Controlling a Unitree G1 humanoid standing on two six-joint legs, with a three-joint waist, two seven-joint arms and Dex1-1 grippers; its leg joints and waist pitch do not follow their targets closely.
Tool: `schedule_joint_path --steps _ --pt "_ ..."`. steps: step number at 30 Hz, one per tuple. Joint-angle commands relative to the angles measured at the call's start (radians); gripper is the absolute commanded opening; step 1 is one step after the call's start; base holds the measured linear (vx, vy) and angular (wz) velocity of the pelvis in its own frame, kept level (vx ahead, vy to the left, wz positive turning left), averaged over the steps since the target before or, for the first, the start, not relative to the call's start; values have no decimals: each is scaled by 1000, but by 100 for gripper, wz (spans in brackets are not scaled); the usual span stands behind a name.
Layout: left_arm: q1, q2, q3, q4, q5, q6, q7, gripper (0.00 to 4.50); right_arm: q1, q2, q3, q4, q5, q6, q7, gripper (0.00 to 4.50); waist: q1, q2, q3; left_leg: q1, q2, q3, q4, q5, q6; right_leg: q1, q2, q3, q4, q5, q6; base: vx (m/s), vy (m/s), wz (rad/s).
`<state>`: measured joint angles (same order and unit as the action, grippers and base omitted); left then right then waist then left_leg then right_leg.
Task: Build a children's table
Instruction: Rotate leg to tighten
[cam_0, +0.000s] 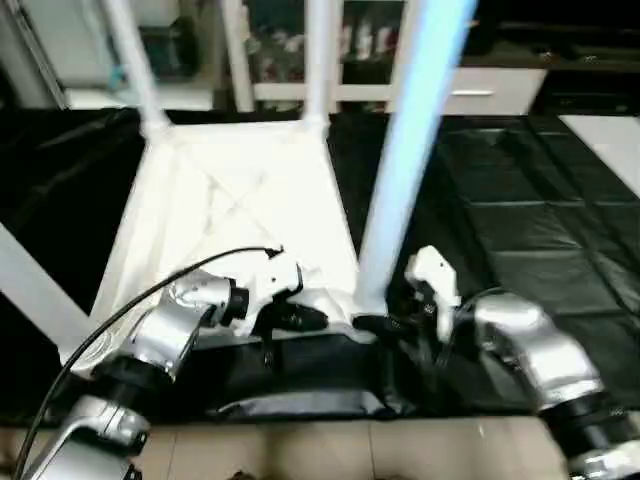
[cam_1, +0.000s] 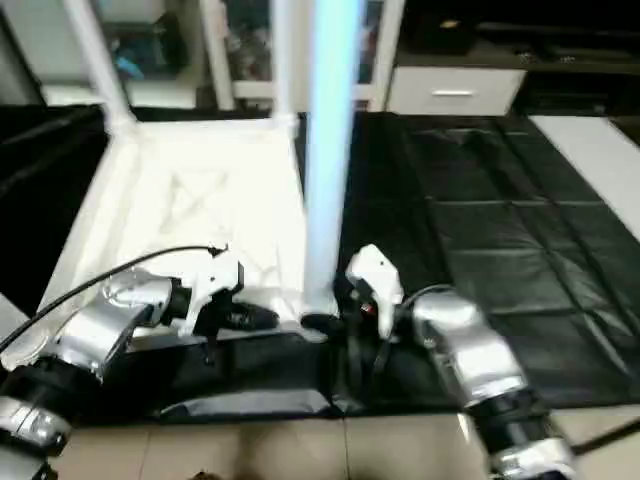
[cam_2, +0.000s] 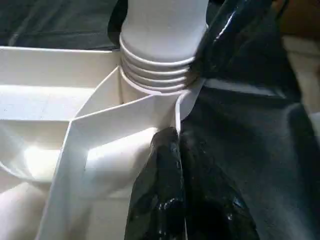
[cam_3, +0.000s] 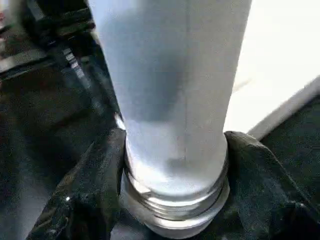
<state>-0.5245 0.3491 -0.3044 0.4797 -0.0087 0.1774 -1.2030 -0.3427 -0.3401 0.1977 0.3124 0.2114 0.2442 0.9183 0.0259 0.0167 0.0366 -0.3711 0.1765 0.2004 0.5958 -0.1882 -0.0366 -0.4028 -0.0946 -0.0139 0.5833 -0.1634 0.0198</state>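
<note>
A large work table (cam_0: 520, 200) draped in black sheeting is filling the room's middle. Lying on it, left of centre, is the white table top (cam_0: 240, 200), upside down, its ribbed X-braced underside facing up. Legs are standing up from its corners: two at the far corners (cam_0: 318, 60) and (cam_0: 130, 60), one slanting off at the near left (cam_0: 35, 295), and the near-right leg (cam_0: 410, 140) rising tall and pale blue-white beside the right arm.

The left gripper (cam_0: 300, 318) is reaching in from the near left along the top's near edge. Its black fingers (cam_2: 167, 200) are closed on the top's rim, pinching it between them, right next to the corner socket where the near-right leg's ringed base (cam_2: 160, 75) is sitting.

The right gripper (cam_3: 175, 165) is coming in from the near right at the foot of that same leg. Its two fingers (cam_3: 85, 190) are standing apart on either side of the leg's base, just above the threaded rings, closely flanking it.
</note>
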Motion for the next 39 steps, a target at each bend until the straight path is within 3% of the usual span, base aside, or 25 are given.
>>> schedule_joint_path --steps 1,8,9,10,11,12,13,14,15,16,17,18,19,20,21,22,24,26,29,30,32,33,34,36,39 --pt "5 -46 -87 42 34 11 -2 0 -12 38 -24 28 -24 -3 -113 267 -9 -6 -39 20 41 -37 -96 -476 -50 20 -40 9 -86 -527 -150 -55 7 -12" --pt "-110 -169 -72 219 113 33 252 0 -73 207 -81 151 -89 -15 -459 266 -39 -7 -33 32 31 -54 -94 -581 -58 3 -40 -13 -119 -695 -75 -58 15 -9" --pt "-138 -201 -62 269 134 35 328 0 -104 250 -104 201 -97 -13 -559 266 -48 -1 -31 39 31 -60 -95 -624 -60 1 -36 -29 -130 -709 -65 -80 24 -8" --pt "-146 -210 -59 285 140 34 351 0 -114 263 -111 215 -100 -13 -588 266 -63 13 -23 53 35 -70 -106 -716 -67 6 -23 -66 -143 -681 -55 -80 24 -8" --pt "-157 -223 -55 307 147 35 384 0 -133 284 -119 237 -101 -16 -625 266 -69 21 -21 49 41 -77 -120 -766 -72 22 -17 -84 -142 -640 -53 -55 33 -8" --pt "-163 -232 -53 321 151 36 406 0 -146 297 -123 252 -102 -20 -648 266 -69 23 -16 38 53 -78 -145 -820 -77 41 -9 -98 -124 -578 -62 -95 25 -1" --pt "-176 -246 -43 349 157 36 451 0 -169 317 -131 278 -114 -27 -704 266 -14 31 -15 -39 90 -46 -246 -908 -76 119 2 -85 76 -204 -95 -95 25 -1" --pt "-188 -260 -34 377 163 35 495 0 -195 339 -140 306 -125 -34 -754 266 2 21 -19 -17 88 -30 -249 -879 -60 98 1 -68 83 -186 -86 -38 -56 17" --pt "-188 -260 -34 377 163 35 495 0 -195 339 -140 306 -125 -34 -754 266 -19 -50 -42 70 30 -23 -108 -646 -63 3 -58 -12 -53 -556 -67 28 -112 5" --pt "-198 -270 -27 405 170 22 522 0 -230 365 -158 348 -125 -51 -800 266 -4 -58 -34 88 4 -41 38 -370 -24 -39 -153 4 -170 -996 -52 28 -112 5" --pt "-198 -270 -27 405 170 22 522 0 -230 365 -158 348 -125 -51 -800 266 -5 -51 -34 23 16 -66 23 -246 -4 22 -180 20 -147 -1001 -51 41 -24 -39" --pt "-198 -271 -26 407 170 17 523 0 -237 366 -155 355 -130 -61 -801 266 7 -32 -38 -29 29 -82 -32 -171 -13 74 -161 9 -108 -894 -58 54 30 -35" --pt "-201 -270 -24 420 171 5 521 0 -246 369 -149 358 -129 -73 -774 266 -2 -3 -43 -5 45 -81 -90 -338 -81 41 -66 -39 -76 -603 -78 54 30 -35" --pt "-201 -270 -24 420 171 5 521 0 -246 369 -149 358 -129 -73 -774 266 -5 2 -46 -1 46 -82 -94 -368 -87 43 -58 -40 -67 -497 -103 0 0 0" --pt "-203 -270 -21 430 174 -3 521 0 -246 370 -148 352 -122 -88 -746 266 -7 -2 -46 2 48 -77 -102 -386 -90 45 -54 -36 -60 -337 -155 0 0 0" --pt "-201 -264 -22 434 176 -13 513 0 -239 367 -144 335 -114 -99 -707 266 -5 -4 -44 1 44 -71 -103 -400 -71 48 -54 -35 -62 -311 -177 0 0 0" --pt "-201 -257 -22 442 178 -27 507 0 -223 358 -136 304 -104 -114 -653 266 -5 -8 -43 4 43 -66 -102 -411 -55 47 -57 -34 -68 -343 -181 0 0 0" --pt "-200 -252 -21 455 177 -48 493 0 -204 345 -130 276 -100 -126 -634 322 -2 -8 -45 2 44 -62 -101 -382 -37 47 -61 -28 -72 -357 -179 0 0 0" --pt "-182 -218 -33 434 179 -80 431 0 -140 288 -111 152 -84 -85 -553 356 6 -14 -44 6 45 -53 -100 -349 -20 45 -59 -20 -73 -333 -180 0 0 0" --pt "-177 -210 -35 425 179 -81 415 0 -128 276 -108 126 -75 -70 -532 356 10 -15 -47 13 49 -48 -97 -328 -8 41 -58 -15 -70 -295 -189 0 0 0" --pt "-152 -174 -53 375 172 -95 331 0 -80 215 -89 11 -27 15 -423 380 12 -16 -49 4 49 -44 -97 -277 16 53 -56 -13 -61 -218 -201 30 0 0" --pt "-134 -148 -61 335 163 -98 271 0 -48 156 -67 -66 -8 57 -341 384 12 -6 -51 7 50 -44 -96 -249 24 54 -54 -14 -58 -168 -210 68 -2 -3" --pt "-123 -132 -65 312 154 -105 236 0 -29 117 -55 -107 -1 74 -297 384 13 -11 -53 4 50 -43 -90 -209 40 61 -52 -14 -48 -99 -221 68 -2 -3" --pt "-112 -106 -67 280 143 -103 188 0 -1 52 -48 -163 15 94 -226 384 13 -6 -56 9 50 -39 -84 -167 59 59 -54 -13 -43 -25 -249 60 -11 0" --pt "-94 -65 -64 234 120 -135 119 0 46 -47 -50 -242 46 116 -121 384 21 -7 -54 11 51 -32 -79 -147 91 58 -56 -9 -39 8 -282 18 -5 0"
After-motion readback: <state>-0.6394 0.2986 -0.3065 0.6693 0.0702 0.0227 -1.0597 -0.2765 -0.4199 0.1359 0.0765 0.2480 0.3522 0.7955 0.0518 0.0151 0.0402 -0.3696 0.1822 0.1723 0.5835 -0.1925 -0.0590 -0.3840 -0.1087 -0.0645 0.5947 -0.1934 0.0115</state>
